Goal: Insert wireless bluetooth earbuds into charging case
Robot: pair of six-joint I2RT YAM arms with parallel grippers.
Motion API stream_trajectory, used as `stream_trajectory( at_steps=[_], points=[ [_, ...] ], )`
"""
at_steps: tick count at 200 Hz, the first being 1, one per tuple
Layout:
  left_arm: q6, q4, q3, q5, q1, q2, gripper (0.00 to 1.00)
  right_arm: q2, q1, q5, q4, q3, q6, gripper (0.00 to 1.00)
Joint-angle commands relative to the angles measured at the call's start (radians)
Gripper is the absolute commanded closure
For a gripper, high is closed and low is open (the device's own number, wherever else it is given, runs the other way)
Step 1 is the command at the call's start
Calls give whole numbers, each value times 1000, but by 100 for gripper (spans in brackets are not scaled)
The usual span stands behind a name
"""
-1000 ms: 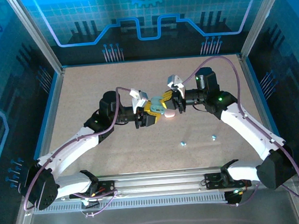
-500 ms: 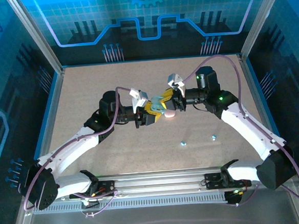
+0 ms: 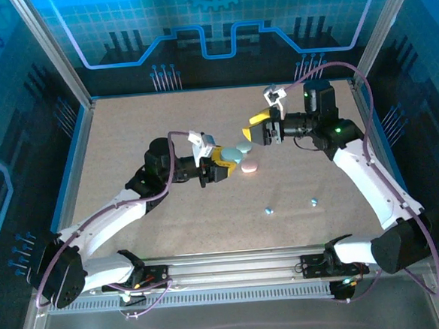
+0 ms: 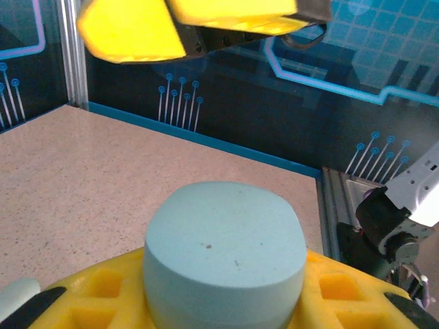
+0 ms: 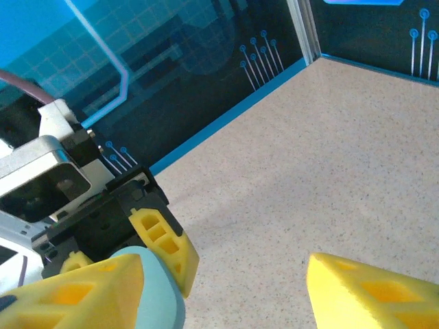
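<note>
Across the middle of the top view, table: speckled beige tabletop (image 3: pixel 127 141) with a blue rim. The cases sit bunched at frame centre, where both arms reach.
Left pincer: yellow-fingered left gripper (image 3: pixel 221 163), just left of centre, closed down on the pale teal pebble-shaped case (image 3: pixel 231 156). In the left wrist view that case (image 4: pixel 225 260) sits between the yellow fingers along the bottom edge. Judged a bracing hold, steadying the case for the other arm.
Right pincer: yellow-fingered right gripper (image 3: pixel 261 131), up and right of centre. In the right wrist view (image 5: pixel 226 295) its jaws stand wide with nothing between them. The teal case lies at lower left beside one finger, held by the left gripper.
Second piece: teal oval (image 3: pixel 243 145) just upper right of the held case. Lid or separate case, cannot tell.
Spare: pink oval case (image 3: pixel 250 167) lying just right of the held one.
Task pieces: tiny pale blue bead-like earbuds (image 3: pixel 269 210), with a second bead (image 3: pixel 313 201) to the right. Both lie loose below centre, well apart from the cases, not yet inserted.
Next, a guess: the free right arm fetches them, which calls for a fine pinch.
</note>
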State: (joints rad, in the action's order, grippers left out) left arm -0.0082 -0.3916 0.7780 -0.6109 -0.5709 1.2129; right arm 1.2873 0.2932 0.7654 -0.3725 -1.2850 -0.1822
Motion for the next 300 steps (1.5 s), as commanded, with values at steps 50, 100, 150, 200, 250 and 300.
stream_trajectory(
  at_steps=[50, 100, 150, 200, 250, 300],
  points=[
    [-63, -151, -20, 14, -6, 10, 63, -132, 19, 45, -143, 70, 154, 35],
    [-88, -137, 18, -56, -14, 30, 63, -199, 151, -161, -56, 162, 425, 30],
    [-90, -139, 37, -63, -29, 40, 63, -156, 201, -217, -78, 126, 489, 30],
    [-70, -115, 40, -87, -32, 42, 63, -155, 194, -257, -30, 122, 445, 32],
    [-35, -67, 44, -95, -33, 30, 63, -142, 128, -212, -14, 107, 361, 34],
    [-35, -63, 46, -102, -33, 24, 63, -112, 117, -254, -22, 80, 319, 35]
  ],
)
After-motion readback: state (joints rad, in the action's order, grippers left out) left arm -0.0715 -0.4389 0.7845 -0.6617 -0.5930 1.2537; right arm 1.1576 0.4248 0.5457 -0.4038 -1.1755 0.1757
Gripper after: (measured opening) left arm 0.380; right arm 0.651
